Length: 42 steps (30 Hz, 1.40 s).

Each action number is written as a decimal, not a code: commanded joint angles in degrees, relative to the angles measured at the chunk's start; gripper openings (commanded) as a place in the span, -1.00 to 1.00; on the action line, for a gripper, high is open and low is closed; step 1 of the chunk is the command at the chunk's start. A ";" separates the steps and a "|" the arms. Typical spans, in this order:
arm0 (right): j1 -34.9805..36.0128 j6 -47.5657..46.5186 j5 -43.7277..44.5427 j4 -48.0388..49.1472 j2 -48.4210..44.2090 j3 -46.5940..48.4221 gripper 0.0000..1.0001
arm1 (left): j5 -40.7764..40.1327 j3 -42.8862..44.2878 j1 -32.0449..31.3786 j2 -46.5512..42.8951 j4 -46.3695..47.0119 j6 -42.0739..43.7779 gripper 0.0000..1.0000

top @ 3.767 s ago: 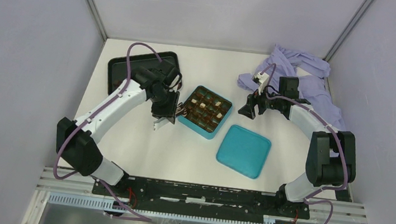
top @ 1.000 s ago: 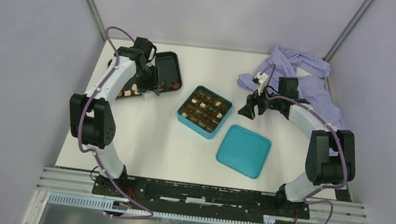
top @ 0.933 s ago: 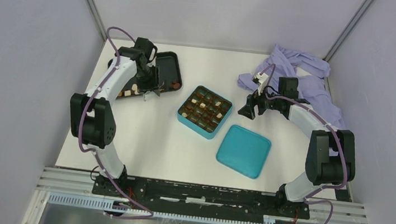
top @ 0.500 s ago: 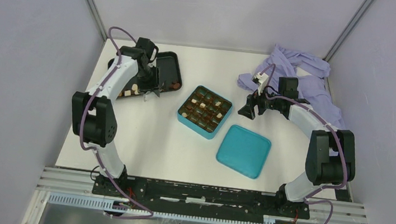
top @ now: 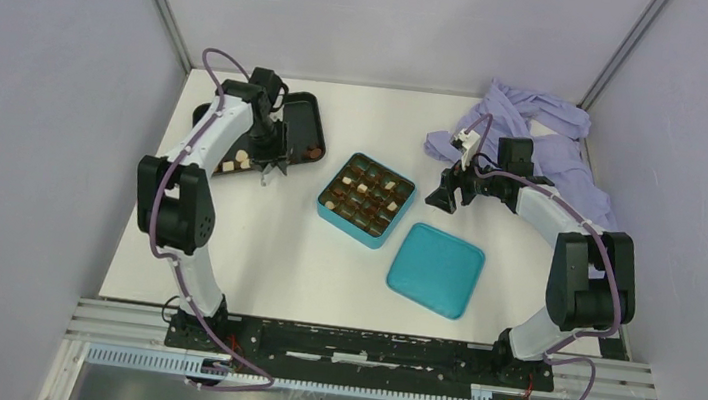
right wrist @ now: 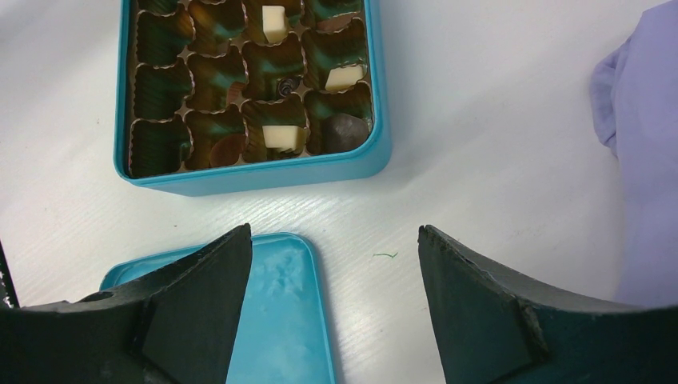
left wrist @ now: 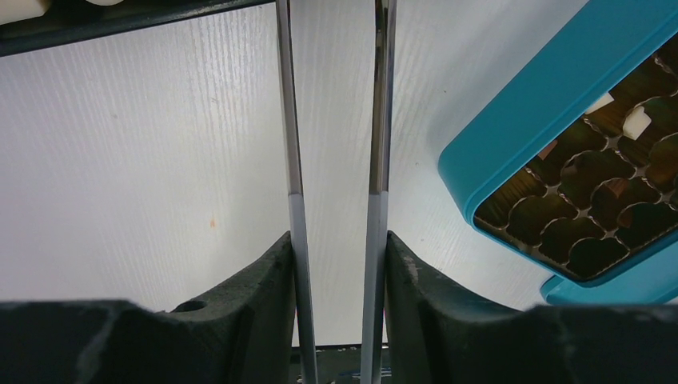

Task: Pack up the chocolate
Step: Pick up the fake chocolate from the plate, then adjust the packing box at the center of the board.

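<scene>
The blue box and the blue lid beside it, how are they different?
The box is deep, with walls; the lid is flat. The box holds a brown grid of little cups and a few chocolates; the lid has nothing on it. The box lies farther from the arms' bases, the lid nearer. Both are blue-green squares with rounded corners, resting apart on the white table.
</scene>
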 commanded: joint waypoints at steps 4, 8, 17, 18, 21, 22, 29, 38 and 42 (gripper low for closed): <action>-0.08 -0.94 -1.69 0.36 -0.30 1.54 0.63 | 0.79 4.43 -0.13 0.02 -0.92 1.24 -0.42; -0.08 -0.93 -1.69 0.36 -0.38 1.50 0.64 | 0.54 5.60 -0.25 -0.70 -0.87 1.01 -0.66; -0.07 -0.94 -1.69 0.41 -0.39 1.48 0.64 | -0.28 6.00 -0.21 -3.88 0.96 0.76 -0.71; -0.07 -0.94 -1.69 0.36 -0.48 1.50 0.64 | 0.16 5.88 -0.18 -4.47 1.29 0.81 -0.71; -0.06 -1.02 -1.61 0.32 -0.54 1.45 0.63 | 2.65 5.24 -0.18 -6.80 2.24 1.30 -0.72; -0.12 -1.02 -1.60 0.37 -0.59 1.44 0.63 | 3.90 4.76 -0.22 -7.77 2.48 1.38 -0.73; -0.12 -0.83 -1.74 0.29 -0.12 1.61 0.64 | 14.27 -1.41 -0.74 -16.69 2.96 2.71 -0.74; -0.07 -0.67 -1.78 0.02 0.60 2.25 0.63 | 18.04 -10.72 -7.34 -26.43 2.81 -2.52 -0.74; -0.08 -0.59 -1.78 0.08 0.59 2.09 0.64 | 17.19 -11.06 -12.40 -26.87 2.12 -4.58 -0.73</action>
